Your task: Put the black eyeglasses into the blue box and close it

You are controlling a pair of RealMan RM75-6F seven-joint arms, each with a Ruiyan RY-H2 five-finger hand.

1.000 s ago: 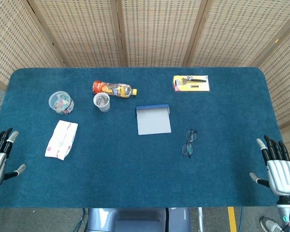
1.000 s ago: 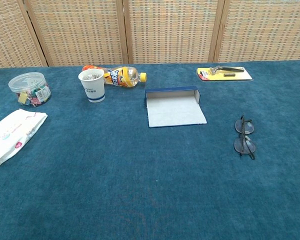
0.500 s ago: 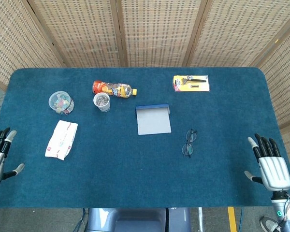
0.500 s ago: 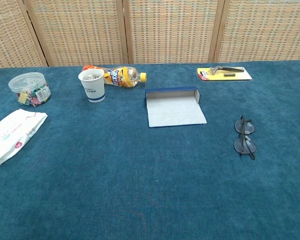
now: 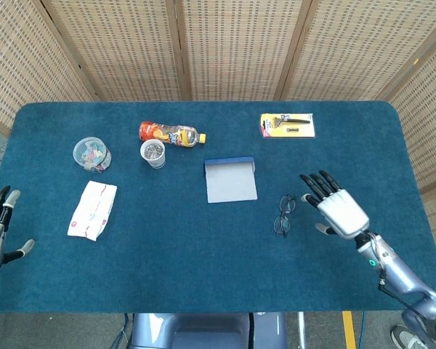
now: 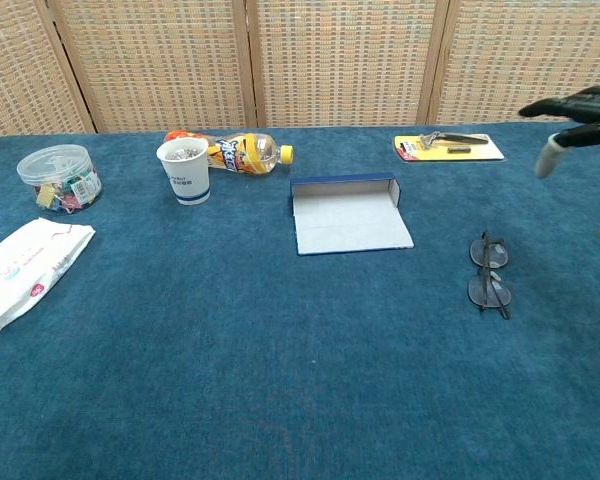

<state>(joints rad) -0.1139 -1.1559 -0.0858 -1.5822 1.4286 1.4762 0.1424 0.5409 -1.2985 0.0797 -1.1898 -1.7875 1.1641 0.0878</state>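
paper cup (image 6: pixel 183 171): a short blue mark is printed on the side, too small to be read.
bottle (image 6: pixel 242 152): an orange and yellow label with coloured figures is carried; no word can be made out.
white packet (image 6: pixel 28 257): red and blue print is seen on the wrapper, possibly a logo with lettering, but nothing is legible.
yellow card pack (image 5: pixel 287 125): dark print is shown beside the packed tool; no text can be read.
clear tub (image 6: pixel 59 177): no lettering is seen.
blue box (image 6: pixel 348 213): no text or sign is seen on it.
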